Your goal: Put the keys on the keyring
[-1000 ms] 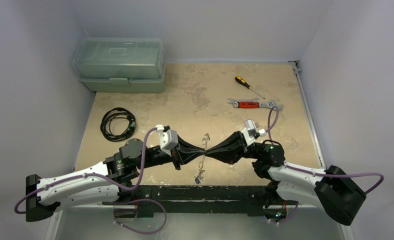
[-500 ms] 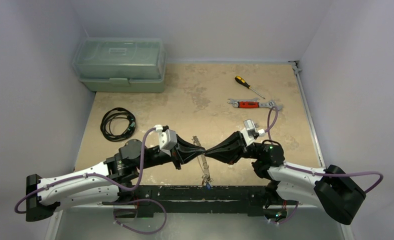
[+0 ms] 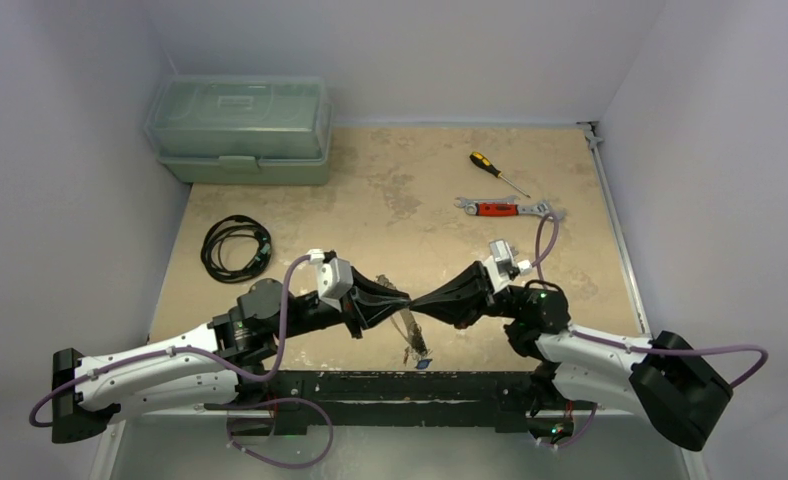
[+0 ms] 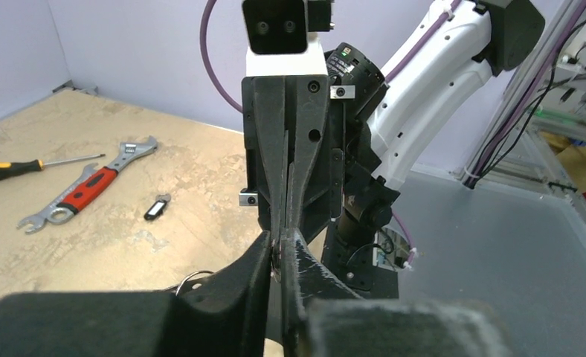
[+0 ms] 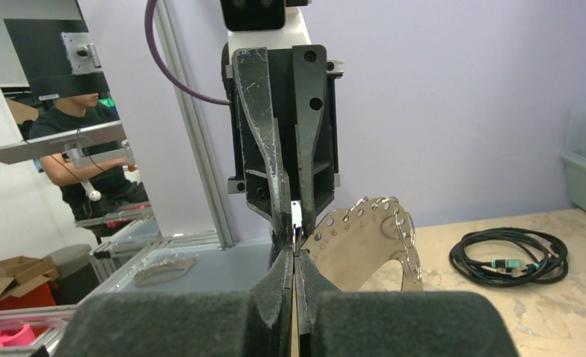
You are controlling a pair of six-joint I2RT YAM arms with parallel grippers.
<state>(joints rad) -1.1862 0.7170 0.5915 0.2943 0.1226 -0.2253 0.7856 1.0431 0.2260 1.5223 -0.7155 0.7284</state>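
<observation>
Where the two arms meet tip to tip above the near middle of the desk [image 3: 370, 200], we see the left gripper [image 3: 405, 299] slightly open, its black fingers around a silvery edge of the keyring [image 3: 411, 330]. Facing it nose to nose, the right gripper [image 3: 420, 303] is closed, with only a hairline between its fingers. We cannot tell whether it has any of the ring's metal in that line or merely meets it at the tips.

From the right wrist view, the keyring fans out just to the side of the meeting point. It shows as a thin, pale plate pierced with a row of small holes, with a couple of fine wire loops on its outer rim. From above it hangs slantwise below the fingertips, tilted toward the arms' bases. At its lower end we make out a blue-tagged key [image 3: 422, 365], too small to read further.

Farther out, a red-handled wrench [image 3: 500, 208] and a yellow-and-black screwdriver [image 3: 490, 167] lie near each other toward the far right of the desk. The left wrist view shows a small black piece [image 4: 156, 207] lying near the wrench, apart from it. A coiled black cable [image 3: 235, 247] lies at the left, and a pale green toolbox [image 3: 238, 128] sits closed in the far left corner.
</observation>
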